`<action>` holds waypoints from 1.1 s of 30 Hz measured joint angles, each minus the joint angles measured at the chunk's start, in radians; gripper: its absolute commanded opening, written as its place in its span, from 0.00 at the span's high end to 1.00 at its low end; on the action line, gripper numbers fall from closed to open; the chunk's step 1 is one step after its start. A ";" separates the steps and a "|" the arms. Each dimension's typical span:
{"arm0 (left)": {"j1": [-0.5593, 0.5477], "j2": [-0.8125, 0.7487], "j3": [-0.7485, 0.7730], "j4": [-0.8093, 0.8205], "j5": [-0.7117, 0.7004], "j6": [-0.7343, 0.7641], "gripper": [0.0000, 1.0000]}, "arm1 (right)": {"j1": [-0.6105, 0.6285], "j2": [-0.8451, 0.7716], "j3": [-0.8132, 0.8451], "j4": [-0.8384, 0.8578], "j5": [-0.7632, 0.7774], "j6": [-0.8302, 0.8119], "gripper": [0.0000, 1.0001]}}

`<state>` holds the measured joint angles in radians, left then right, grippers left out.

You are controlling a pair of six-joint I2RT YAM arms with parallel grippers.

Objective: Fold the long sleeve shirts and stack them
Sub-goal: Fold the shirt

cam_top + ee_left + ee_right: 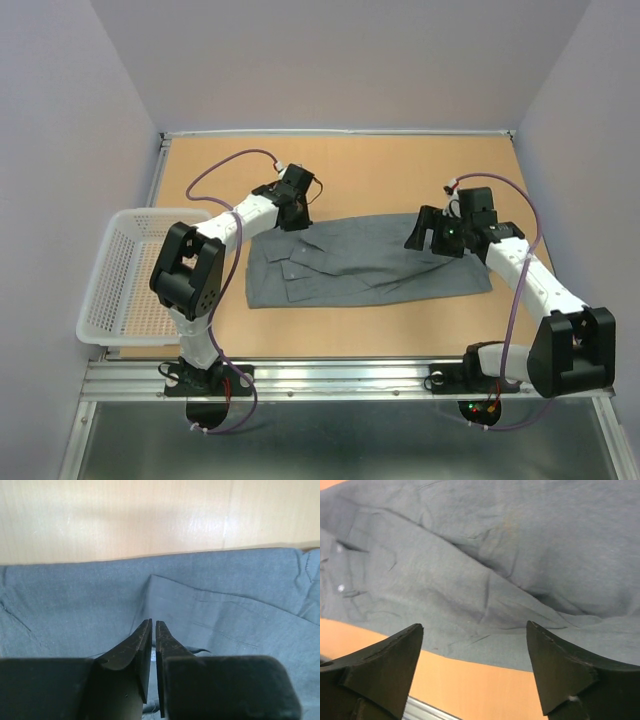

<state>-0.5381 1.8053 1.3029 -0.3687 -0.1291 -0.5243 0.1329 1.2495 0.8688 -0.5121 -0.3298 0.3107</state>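
Note:
The grey long sleeve shirt (370, 265) lies folded into a long flat band across the middle of the table, its sleeves laid over the left half. My left gripper (287, 218) is low over the shirt's far left corner. In the left wrist view its jaws (153, 622) stand only a narrow slit apart, with nothing between them and grey cloth (225, 595) beneath. My right gripper (432, 240) hovers over the shirt's right part. Its fingers (475, 625) are spread wide and empty above the cloth (495, 555), nearer its back edge. Pale buttons (341, 587) show at the left.
A white mesh basket (125, 275) hangs over the table's left edge, next to the left arm. Bare wooden table (380, 170) runs behind and in front of the shirt. A metal rail (420, 710) borders the near edge.

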 measured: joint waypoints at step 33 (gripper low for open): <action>-0.128 -0.215 -0.280 0.232 0.254 0.266 0.50 | 0.000 0.245 -0.028 0.163 0.015 -0.138 0.45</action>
<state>-0.6659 1.5906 1.0229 -0.1371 0.1253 -0.2588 0.1326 1.4940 0.8410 -0.3489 -0.3149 0.1726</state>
